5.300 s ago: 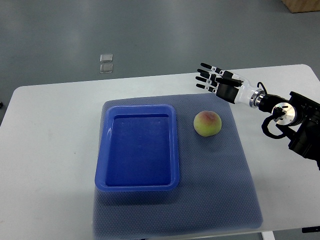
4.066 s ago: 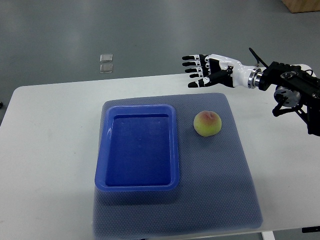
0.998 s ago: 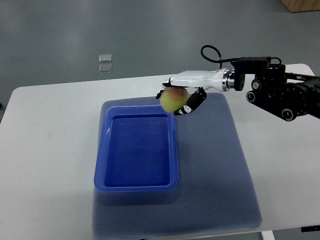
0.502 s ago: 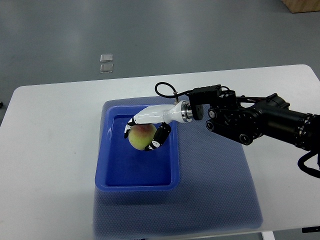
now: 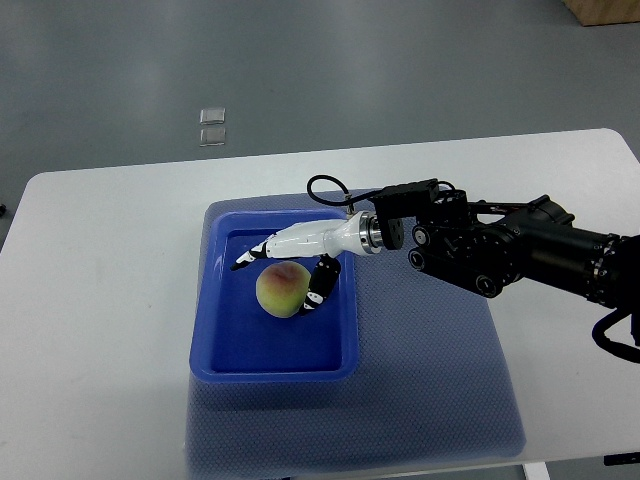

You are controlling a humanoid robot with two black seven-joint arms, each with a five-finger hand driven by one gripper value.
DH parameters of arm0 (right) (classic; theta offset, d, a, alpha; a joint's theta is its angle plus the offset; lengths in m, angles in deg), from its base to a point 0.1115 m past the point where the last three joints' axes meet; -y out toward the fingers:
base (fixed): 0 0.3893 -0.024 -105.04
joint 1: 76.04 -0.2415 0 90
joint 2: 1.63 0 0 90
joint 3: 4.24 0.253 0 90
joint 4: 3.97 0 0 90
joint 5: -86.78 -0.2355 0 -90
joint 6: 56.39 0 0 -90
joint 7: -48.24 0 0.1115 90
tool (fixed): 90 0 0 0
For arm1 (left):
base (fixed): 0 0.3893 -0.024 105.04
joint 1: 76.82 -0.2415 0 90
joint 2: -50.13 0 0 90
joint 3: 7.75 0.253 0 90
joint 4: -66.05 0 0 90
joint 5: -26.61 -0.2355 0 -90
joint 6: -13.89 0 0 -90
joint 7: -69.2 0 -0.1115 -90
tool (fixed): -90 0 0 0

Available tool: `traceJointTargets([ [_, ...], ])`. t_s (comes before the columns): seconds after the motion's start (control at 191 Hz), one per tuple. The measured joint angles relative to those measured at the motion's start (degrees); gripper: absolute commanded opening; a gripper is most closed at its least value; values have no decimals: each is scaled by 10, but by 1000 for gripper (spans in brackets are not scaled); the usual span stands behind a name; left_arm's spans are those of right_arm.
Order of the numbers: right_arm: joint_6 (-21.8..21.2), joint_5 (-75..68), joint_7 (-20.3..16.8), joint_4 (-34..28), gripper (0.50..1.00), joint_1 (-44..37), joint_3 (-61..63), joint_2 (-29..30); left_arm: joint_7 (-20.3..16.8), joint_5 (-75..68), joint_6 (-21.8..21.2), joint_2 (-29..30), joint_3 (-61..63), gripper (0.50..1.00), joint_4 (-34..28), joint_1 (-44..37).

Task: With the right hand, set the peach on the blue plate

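The fingers (image 5: 262, 251) of the right hand (image 5: 295, 258) are spread and loosened over the plate (image 5: 214, 330): the upper ones reach out toward the plate's far left corner and pass just above the peach (image 5: 282, 290), while the thumb (image 5: 320, 285) hangs down along the peach's right side. From this steep angle it is hard to say whether the thumb tip touches the fruit or stands just clear of it, but the fingers are not closed around it and grip nothing. The peach sits on the plate's floor, a little toward the far end of the plate and near its middle from left to right, with bare blue floor on every side. The white palm lies over the plate's far right part, and the wrist crosses the plate's right rim. Behind the wrist the black right arm (image 5: 500, 245) runs off to the right of the plate, above the mat (image 5: 440, 380), with a thin cable looping up from the wrist joint. The plate is a deep blue rectangular tray lying on the left part of the grey-blue mat, and the mat covers the middle of the white table (image 5: 100, 300). Beyond the table's far edge, past the plate, two small clear squares (image 5: 211, 125) lie on the grey floor.
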Motion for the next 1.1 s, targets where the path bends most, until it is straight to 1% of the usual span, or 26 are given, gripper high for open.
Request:
traceJointTargets([
  [0.089, 1, -10, 0, -1, 926, 0, 5, -4, 0, 0, 0, 0, 0, 1000, 0, 0],
  [0.235, -5, -99, 3, -4, 926, 0, 27, -17, 0, 0, 0, 0, 0, 1000, 0, 0],
  [0.308, -29, -167, 1, -4, 926, 4, 56, -27, 0, 0, 0, 0, 0, 1000, 0, 0],
  [0.387, -70, -255, -6, -2, 928, 22, 95, -39, 0, 0, 0, 0, 0, 1000, 0, 0],
  [0.439, -91, -313, -21, -1, 926, 39, 121, -47, 0, 0, 0, 0, 0, 1000, 0, 0],
  [0.486, -104, -370, -45, -1, 926, 59, 151, -57, 0, 0, 0, 0, 0, 1000, 0, 0],
  [0.554, -111, -444, -84, 2, 928, 94, 195, -67, 0, 0, 0, 0, 0, 1000, 0, 0],
  [0.627, -112, -500, -112, 6, 926, 127, 239, -71, 0, 0, 0, 0, 0, 1000, 0, 0],
  [0.721, -111, -558, -130, 20, 926, 163, 294, -73, 0, 0, 0, 0, 0, 1000, 0, 0],
  [0.821, -116, -618, -148, 44, 928, 189, 325, -74, 0, 0, 0, 0, 0, 1000, 0, 0],
  [0.862, -118, -637, -157, 50, 928, 195, 329, -75, 0, 0, 0, 0, 0, 1000, 0, 0],
  [0.936, -120, -684, -183, 59, 928, 207, 332, -80, 0, 0, 0, 0, 0, 1000, 0, 0],
  [1.035, -120, -740, -206, 63, 928, 214, 333, -82, 0, 0, 0, 0, 0, 1000, 0, 0],
  [1.098, -120, -768, -213, 65, 928, 215, 333, -82, 0, 0, 0, 0, 0, 1000, 0, 0],
])
